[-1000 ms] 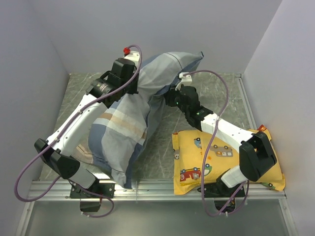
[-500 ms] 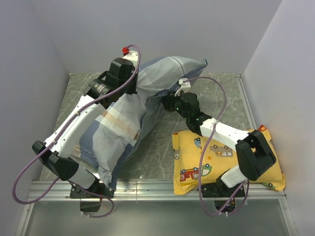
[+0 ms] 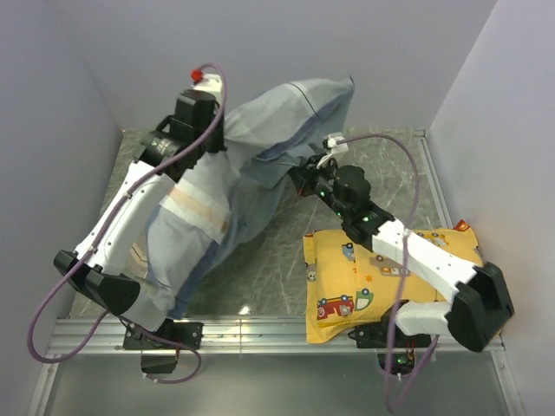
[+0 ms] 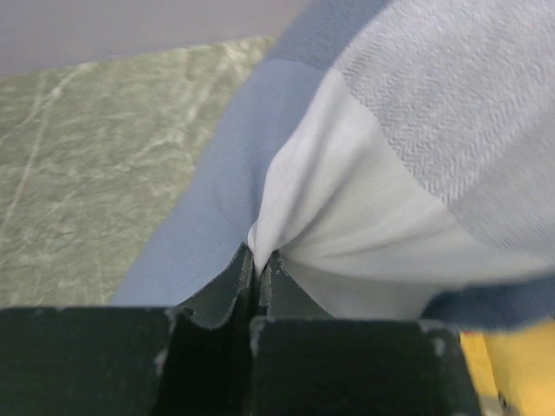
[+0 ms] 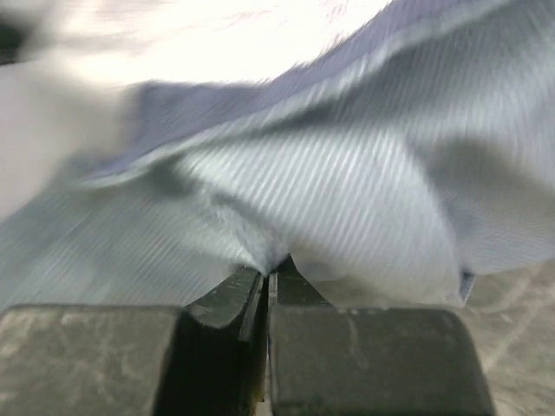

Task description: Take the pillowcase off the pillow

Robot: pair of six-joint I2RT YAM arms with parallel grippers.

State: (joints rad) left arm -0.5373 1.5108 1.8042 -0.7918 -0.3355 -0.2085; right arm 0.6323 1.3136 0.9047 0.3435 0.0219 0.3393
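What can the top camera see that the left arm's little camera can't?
Only the top view shows both arms, the right tool at the pillowcase, and cartoon vehicles on the yellow pillow. Only the left wrist view shows the left tool shut on a pinched fold, close up. Both show the blue-grey pillowcase and the green marbled table.

Top external camera looked down from above and behind arm bases, wide, whole table in frame. Left wrist camera faced forward along left gripper, very close on pillowcase. Right wrist camera likewise along right gripper. All three shared pillowcase, bits of table.
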